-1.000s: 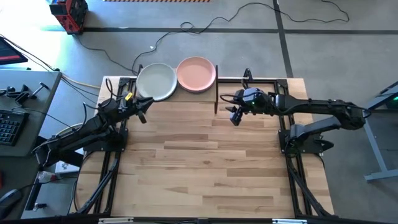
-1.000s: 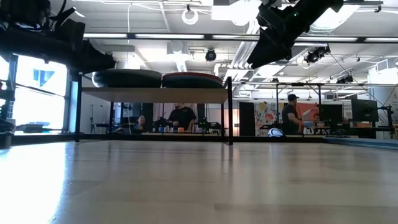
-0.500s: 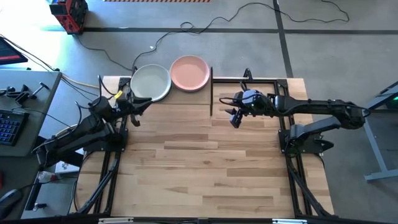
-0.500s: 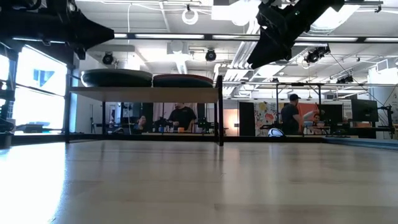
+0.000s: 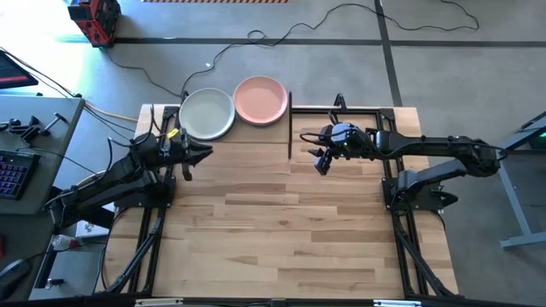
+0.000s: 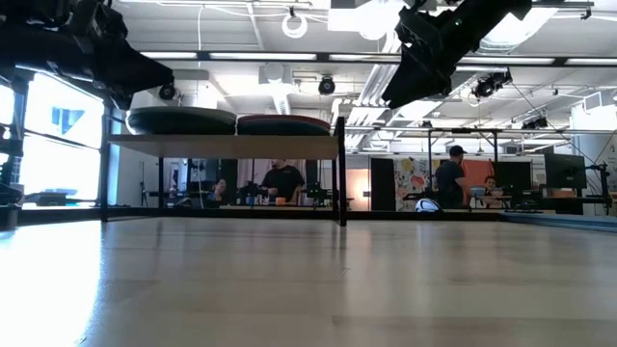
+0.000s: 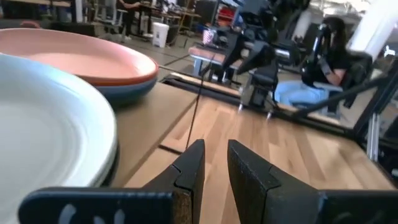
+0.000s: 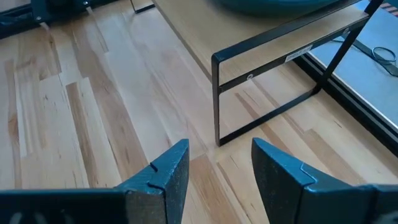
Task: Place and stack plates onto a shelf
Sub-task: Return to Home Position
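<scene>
Upper left, my left gripper sits barely parted near the stacked plates; upper centre, my right gripper spreads wider, both empty.

Pale grey-white plate; pink plate over blue plate. Shelf: light wood, black rods. Tabletop: pale slatted wood.

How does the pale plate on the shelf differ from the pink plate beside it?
Colour: the pale plate is whitish grey-green, the pink plate salmon. Place: in the high view the pale plate lies on the left half of the shelf, nearer the left gripper; the pink plate lies on the right half. Both are round, equal in size, lying flat and topping a stack.
</scene>
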`<act>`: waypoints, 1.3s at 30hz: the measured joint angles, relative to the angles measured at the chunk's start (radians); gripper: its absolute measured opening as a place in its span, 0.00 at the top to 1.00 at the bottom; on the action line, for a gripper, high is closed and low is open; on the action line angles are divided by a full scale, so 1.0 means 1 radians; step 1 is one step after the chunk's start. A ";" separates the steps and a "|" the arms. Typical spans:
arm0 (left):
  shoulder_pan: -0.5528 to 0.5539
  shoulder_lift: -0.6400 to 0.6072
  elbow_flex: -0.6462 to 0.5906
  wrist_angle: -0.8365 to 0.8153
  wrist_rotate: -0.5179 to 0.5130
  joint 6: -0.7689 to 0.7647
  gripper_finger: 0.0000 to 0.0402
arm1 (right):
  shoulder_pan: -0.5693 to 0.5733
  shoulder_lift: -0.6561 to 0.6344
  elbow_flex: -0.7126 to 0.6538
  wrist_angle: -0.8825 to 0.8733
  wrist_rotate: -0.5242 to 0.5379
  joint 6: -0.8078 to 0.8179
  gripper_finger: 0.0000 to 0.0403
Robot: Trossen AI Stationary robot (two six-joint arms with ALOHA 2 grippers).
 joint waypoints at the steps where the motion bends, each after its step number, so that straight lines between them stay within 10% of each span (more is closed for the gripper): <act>1: -0.007 0.000 -0.005 0.000 -0.001 0.014 0.85 | 0.002 0.002 0.000 -0.002 0.000 0.001 0.62; 22: -0.161 0.001 -0.216 0.231 0.005 0.036 0.85 | -0.015 0.008 0.000 -0.003 0.012 0.061 0.62; 39: -0.254 0.006 -0.216 0.096 -0.307 -0.060 0.85 | 0.028 0.004 -0.201 0.269 0.048 0.045 0.62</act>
